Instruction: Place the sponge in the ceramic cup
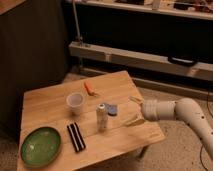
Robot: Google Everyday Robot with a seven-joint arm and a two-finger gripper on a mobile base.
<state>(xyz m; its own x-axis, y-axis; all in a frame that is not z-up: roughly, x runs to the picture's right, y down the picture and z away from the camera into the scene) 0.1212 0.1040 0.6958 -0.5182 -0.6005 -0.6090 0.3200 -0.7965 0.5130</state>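
The sponge (pixel 112 108), a small flat blue-lavender piece, lies on the wooden table (pixel 50 102) just right of an upright white bottle (pixel 102 116). The ceramic cup (pixel 75 101), round, white and wide-mouthed, stands upright near the table's middle, left of the sponge. My gripper (pixel 133 110) reaches in from the right on a white arm (pixel 175 111), well above the table's right side. Its pale fingers are spread, one towards the back and one towards the front, with nothing between them. The gripper is a short way right of the sponge, apart from it.
A green plate (pixel 40 146) sits at the table's front left corner. A black ribbed object (pixel 76 136) lies beside it. A small orange object (pixel 89 88) rests behind the cup. Behind the table runs a long low ledge (pixel 140 60).
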